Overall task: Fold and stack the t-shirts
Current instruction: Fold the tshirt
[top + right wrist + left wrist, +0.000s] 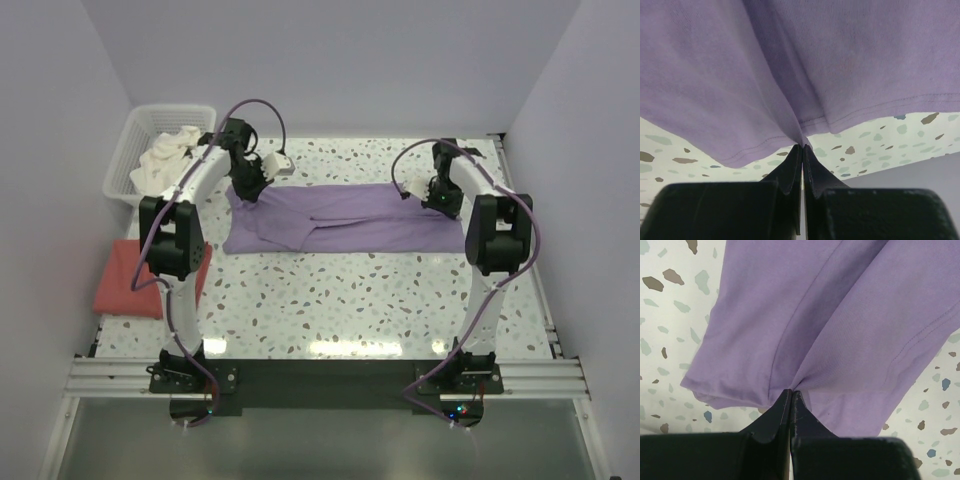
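Note:
A purple t-shirt [340, 218] lies stretched across the far half of the speckled table, folded lengthwise. My left gripper [247, 192] is shut on its far left corner; in the left wrist view [791, 390] the cloth [840, 315] bunches into the closed tips. My right gripper [437, 200] is shut on the shirt's far right edge; in the right wrist view [802, 145] the hemmed edge [790, 65] is pinched and lifted off the table. A folded red t-shirt [140, 278] lies at the table's left edge.
A white basket [135, 160] at the far left holds a crumpled white garment [168, 152]. White walls close in the left, far and right sides. The arm bases stand on a silver rail [320, 375] at the near edge.

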`<state>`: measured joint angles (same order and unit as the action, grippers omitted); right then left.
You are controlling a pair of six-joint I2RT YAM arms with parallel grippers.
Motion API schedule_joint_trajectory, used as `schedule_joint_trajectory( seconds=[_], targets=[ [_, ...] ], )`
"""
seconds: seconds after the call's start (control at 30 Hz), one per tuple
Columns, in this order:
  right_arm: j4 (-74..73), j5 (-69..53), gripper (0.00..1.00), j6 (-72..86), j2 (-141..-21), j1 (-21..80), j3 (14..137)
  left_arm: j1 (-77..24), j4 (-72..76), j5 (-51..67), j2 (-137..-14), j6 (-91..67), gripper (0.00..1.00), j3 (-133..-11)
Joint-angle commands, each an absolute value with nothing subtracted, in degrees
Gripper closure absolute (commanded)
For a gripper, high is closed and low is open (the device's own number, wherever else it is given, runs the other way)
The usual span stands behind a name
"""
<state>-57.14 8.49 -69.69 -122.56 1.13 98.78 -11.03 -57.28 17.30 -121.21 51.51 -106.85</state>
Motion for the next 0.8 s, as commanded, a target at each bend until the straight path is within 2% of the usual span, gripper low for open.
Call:
schedule_joint_trajectory(
  seconds=[0.0, 0.6, 0.7, 0.73, 0.77],
  targets=[
    [-56.4, 10.5, 1.0, -70.3, -122.4, 1.4, 99.8, -10.5, -55.5, 17.4, -121.9, 50.5, 1.0, -107.8],
    [-54.6, 12.0, 1.0, -70.5, -121.7, 1.3, 96.7, -10.5, -51.9, 15.1, -124.9, 48.3, 1.0, -110.7],
    [-54.2, 12.6, 0.83, -69.4, -122.0, 1.5, 97.2, -10.5, -50.3, 14.3, -125.1, 45.2, 1.0, -110.9],
    [-54.6, 12.6, 0.72, -69.0, -122.0, 1.6, 97.5, -10.4, -49.9, 14.3, -125.1, 44.2, 0.96, -111.1],
    [-54.8, 12.7, 0.68, -68.6, -121.9, 1.5, 97.8, -10.2, -49.7, 14.7, -125.0, 43.3, 0.91, -111.2]
  ],
)
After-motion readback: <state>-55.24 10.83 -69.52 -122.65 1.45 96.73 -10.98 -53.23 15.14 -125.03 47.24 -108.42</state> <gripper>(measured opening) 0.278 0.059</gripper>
